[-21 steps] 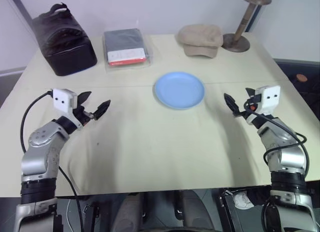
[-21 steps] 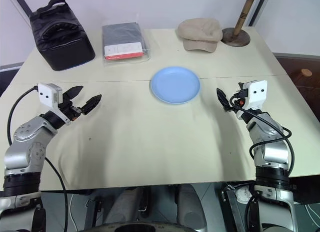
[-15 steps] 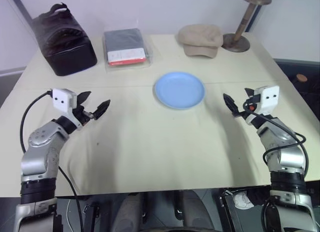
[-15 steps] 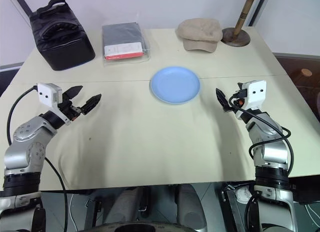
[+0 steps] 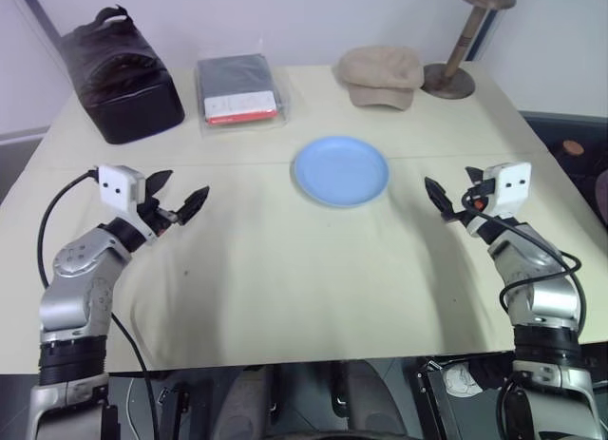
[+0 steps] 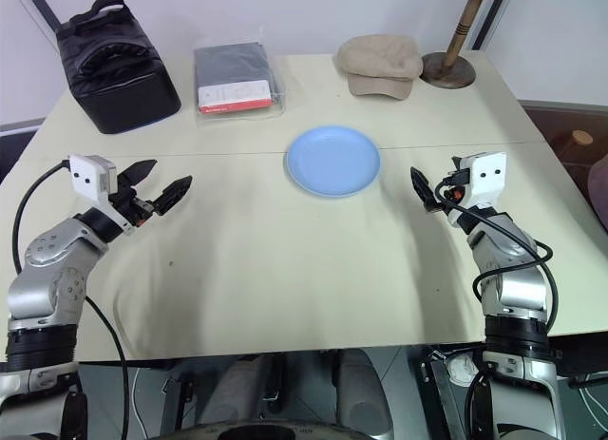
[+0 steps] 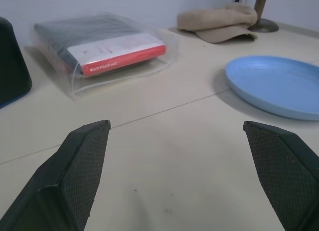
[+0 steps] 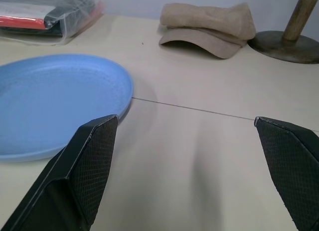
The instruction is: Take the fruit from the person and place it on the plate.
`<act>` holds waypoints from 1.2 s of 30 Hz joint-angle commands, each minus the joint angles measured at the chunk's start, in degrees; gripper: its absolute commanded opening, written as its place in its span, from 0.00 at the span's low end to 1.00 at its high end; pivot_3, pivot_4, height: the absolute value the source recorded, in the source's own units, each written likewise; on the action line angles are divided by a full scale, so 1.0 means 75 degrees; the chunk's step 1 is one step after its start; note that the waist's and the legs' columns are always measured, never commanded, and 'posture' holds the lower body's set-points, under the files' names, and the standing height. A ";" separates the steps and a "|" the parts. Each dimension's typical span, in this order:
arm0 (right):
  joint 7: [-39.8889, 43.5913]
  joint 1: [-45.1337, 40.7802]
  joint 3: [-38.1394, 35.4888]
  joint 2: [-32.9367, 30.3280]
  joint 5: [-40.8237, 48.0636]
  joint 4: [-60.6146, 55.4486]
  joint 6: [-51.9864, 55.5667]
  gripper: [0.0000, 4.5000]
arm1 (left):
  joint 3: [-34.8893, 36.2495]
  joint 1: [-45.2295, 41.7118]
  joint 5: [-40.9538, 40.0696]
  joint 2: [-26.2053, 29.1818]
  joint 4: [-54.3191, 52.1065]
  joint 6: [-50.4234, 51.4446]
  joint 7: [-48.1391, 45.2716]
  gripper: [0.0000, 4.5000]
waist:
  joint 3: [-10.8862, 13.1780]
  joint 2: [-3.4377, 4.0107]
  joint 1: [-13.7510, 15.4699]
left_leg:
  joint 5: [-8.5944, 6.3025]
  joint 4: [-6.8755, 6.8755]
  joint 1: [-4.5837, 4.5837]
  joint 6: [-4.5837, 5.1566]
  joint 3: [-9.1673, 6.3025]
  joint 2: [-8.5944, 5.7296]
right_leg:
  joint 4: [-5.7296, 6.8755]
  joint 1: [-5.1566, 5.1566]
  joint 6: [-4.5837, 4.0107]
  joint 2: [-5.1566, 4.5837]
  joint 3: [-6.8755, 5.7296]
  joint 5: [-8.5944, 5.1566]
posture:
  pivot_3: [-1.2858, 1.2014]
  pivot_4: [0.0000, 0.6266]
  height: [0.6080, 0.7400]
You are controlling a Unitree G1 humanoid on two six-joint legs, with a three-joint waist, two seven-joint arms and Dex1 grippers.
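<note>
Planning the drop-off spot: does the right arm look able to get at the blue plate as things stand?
Probably yes. The right gripper hovers open just beside the plate, pointing across bare table, with nothing between them. The cap and wooden stand sit farther back, out of the way.

Matt beige worktop (image 5: 285,269); smooth light-blue plate (image 5: 341,171); soft cloth cap (image 5: 382,74); glossy clear plastic pouch (image 5: 239,91); turned wooden stand (image 5: 458,50).

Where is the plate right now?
The round light-blue plate lies bare at the table's middle, between the two arms, nearer the robot than the beige cap.
</note>
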 commanded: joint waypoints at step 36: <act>0.0037 -0.0137 -0.0041 -0.0028 -0.0111 -0.0101 -0.0212 0.99 | 0.0184 -0.0053 -0.0030 0.0095 -0.0144 -0.0168 0.0013 1.00 | 0.0000 0.0000 -0.0001 | 0.0000 0.0001 0.0000 0.0000 0.0000 0.0000 | 0.0001 0.0000 0.0000 0.0000 0.0000 0.0000 | 0.52 0.24 1.00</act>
